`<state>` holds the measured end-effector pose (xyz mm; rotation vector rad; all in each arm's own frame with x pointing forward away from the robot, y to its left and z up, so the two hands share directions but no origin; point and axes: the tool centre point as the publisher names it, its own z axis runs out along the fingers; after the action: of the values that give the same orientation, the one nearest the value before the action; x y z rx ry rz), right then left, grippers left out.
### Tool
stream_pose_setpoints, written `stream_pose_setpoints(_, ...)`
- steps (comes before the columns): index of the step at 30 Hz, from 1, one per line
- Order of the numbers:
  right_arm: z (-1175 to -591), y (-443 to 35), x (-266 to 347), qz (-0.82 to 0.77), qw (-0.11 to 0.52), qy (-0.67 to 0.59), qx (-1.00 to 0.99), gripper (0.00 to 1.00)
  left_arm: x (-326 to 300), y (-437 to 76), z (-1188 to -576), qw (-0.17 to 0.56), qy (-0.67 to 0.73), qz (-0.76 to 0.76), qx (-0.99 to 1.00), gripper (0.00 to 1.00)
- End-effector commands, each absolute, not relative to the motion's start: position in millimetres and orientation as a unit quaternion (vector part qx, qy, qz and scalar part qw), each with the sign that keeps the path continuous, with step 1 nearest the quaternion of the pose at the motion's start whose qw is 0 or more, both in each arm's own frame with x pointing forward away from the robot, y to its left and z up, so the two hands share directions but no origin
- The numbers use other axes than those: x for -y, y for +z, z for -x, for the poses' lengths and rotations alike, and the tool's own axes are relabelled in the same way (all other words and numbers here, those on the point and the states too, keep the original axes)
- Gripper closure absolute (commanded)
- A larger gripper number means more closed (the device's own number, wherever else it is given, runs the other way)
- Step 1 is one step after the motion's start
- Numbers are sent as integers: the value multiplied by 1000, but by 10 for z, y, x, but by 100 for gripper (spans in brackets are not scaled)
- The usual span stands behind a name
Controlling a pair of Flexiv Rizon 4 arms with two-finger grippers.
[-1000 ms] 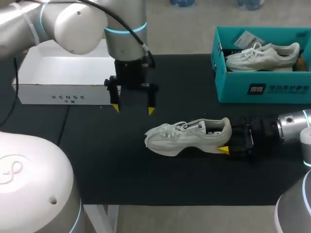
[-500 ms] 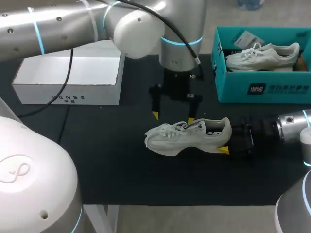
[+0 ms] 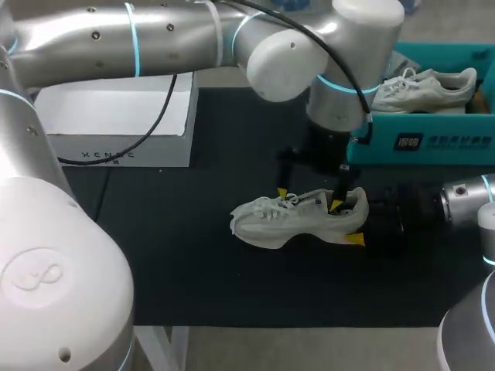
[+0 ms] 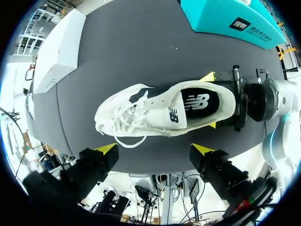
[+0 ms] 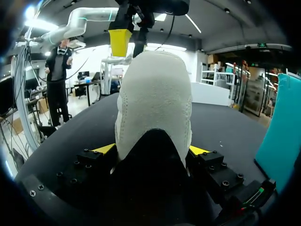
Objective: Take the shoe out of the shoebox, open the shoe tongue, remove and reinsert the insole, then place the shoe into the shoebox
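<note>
The white sneaker (image 3: 298, 219) lies on its sole on the black table mat (image 3: 193, 255), outside the teal shoebox (image 3: 421, 143), its dark insole (image 4: 200, 102) inside it. The right gripper (image 5: 151, 149) is clamped on its heel from both sides. The left gripper (image 4: 155, 149) hangs over the sneaker's collar, fingers spread apart. The shoebox holds a second sneaker (image 3: 421, 86). A white box (image 3: 116, 127) sits well apart at the left.

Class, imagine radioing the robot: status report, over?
Left gripper open above shoe. Right gripper shut on its heel. Shoe on table, outside teal shoebox; second shoe inside it.
</note>
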<state>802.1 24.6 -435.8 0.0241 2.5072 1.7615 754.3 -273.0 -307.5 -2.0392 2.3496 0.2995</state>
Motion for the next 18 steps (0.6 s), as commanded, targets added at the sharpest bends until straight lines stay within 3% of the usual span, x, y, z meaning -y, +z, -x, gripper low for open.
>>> stream_pose_setpoints(1,-8030,-4400,-270,-8,40,573,-818,100,2720,-3132,-7700,17,108,661,-743,0)
stream_pose_setpoints(18,-8030,-4400,-270,-8,40,573,-818,100,2858,-3310,-7745,45,100,662,-742,0)
